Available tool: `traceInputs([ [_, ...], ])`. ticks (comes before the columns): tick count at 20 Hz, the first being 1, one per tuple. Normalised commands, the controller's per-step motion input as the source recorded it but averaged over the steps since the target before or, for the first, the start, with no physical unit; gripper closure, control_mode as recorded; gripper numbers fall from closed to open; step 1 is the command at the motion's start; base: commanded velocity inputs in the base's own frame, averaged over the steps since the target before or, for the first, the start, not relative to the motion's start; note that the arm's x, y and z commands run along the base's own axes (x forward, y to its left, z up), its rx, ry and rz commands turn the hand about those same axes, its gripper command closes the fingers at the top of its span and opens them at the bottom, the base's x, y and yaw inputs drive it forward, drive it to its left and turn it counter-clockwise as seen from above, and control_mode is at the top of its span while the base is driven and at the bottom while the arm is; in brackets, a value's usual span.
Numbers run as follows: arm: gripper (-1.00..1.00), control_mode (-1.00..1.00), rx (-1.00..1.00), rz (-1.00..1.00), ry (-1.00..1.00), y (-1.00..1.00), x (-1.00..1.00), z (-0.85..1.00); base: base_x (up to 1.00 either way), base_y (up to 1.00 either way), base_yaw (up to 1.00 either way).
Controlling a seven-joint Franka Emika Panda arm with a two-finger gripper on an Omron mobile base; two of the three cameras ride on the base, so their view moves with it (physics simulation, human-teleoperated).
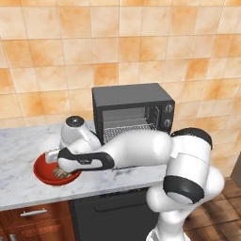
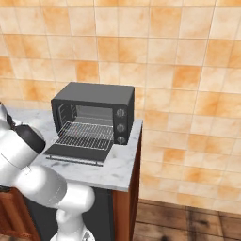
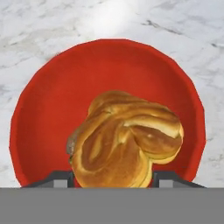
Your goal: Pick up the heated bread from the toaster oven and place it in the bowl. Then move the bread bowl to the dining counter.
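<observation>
My gripper [image 3: 111, 179] hangs low over the red bowl [image 3: 109, 48], shut on the heated bread [image 3: 127, 140], a golden twisted lump that touches both fingertips [image 3: 59, 178]. In the left base view the hand [image 1: 60, 168] dips into the bowl [image 1: 41, 172] at the left of the counter, and a bit of bread [image 1: 61, 173] shows under it. The toaster oven [image 1: 132, 101] stands behind the arm. Its door [image 2: 75, 153] is dropped open and its wire rack [image 2: 87, 134] is bare.
The bowl rests on a marble worktop [image 1: 19, 150] with a black appliance front [image 1: 113, 212] and wooden drawers [image 1: 28, 216] below. An orange tiled wall [image 2: 179, 56] backs it. The worktop ends just right of the oven [image 2: 136, 150], above wooden floor.
</observation>
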Motion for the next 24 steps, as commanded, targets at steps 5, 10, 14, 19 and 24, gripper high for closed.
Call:
traceInputs([
  [5,-1.00,-1.00,0.00,-0.01,0.00,0.06,0.19,-0.01,0.00,0.00,0.00],
  [10,-1.00,-1.00,0.03,-0.18,0.03,-0.13,-0.30,0.00,0.00,0.00,0.00],
  [14,-1.00,-1.00,0.15,-0.27,0.01,-0.64,-0.83,0.00,0.00,0.00,0.00],
  [19,-1.00,-1.00,0.16,-0.25,0.07,-0.46,-0.64,-0.07,0.00,0.00,0.00],
  [24,-1.00,-1.00,0.12,-0.17,0.02,-0.10,-0.12,-0.46,0.00,0.00,0.00],
])
